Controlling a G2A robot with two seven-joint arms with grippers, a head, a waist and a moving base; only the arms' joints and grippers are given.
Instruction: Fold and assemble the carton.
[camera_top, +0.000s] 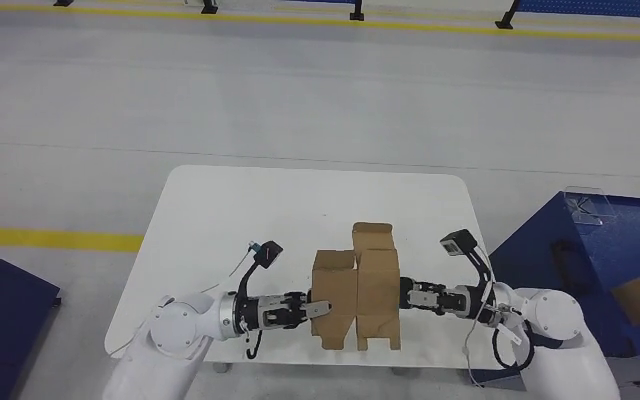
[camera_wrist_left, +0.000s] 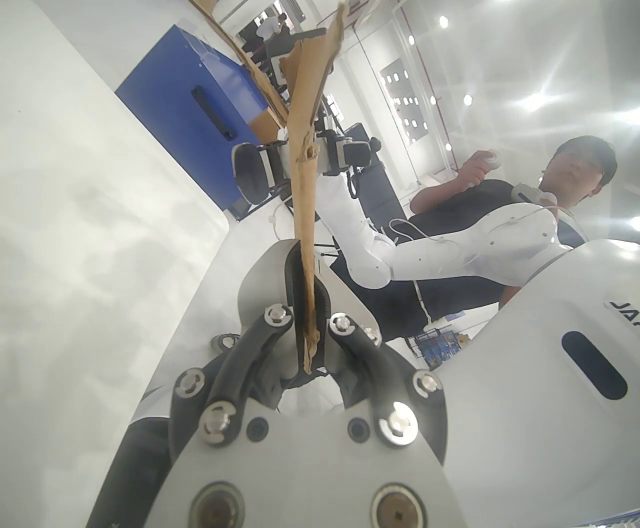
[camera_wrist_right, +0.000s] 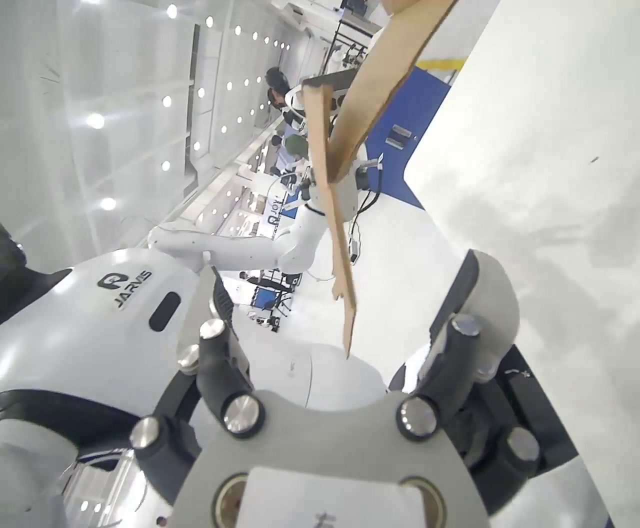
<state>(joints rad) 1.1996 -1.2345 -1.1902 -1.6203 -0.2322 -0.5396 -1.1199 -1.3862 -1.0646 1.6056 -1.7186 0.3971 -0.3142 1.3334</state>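
Item: carton (camera_top: 356, 290), brown cardboard, lower centre of the top view, over the near edge of the white bench (camera_top: 250, 210); whether it rests on the bench or hangs between the arms cannot be told. Condition: partly opened from flat, with two panels side by side, one flap (camera_top: 371, 236) projecting toward the top of the frame and loose flaps toward the bottom. None is tucked or locked, and no closed base or lid is seen. Left arm (camera_top: 200, 320), lower left of the top view: left jaws clenched on the carton's left edge, the board pinched between the pads at the centre of the left wrist view. Right arm (camera_top: 540, 310), lower right of the top view: right jaws released and spread wide. A free board edge (camera_wrist_right: 345, 280) stands in the gap at the centre of the right wrist view, touching neither pad. Progress, as a judgement: early to middle. Done: carton lifted by one side and begun to open. Left: squaring the sleeve, folding the end flaps, closing the box.
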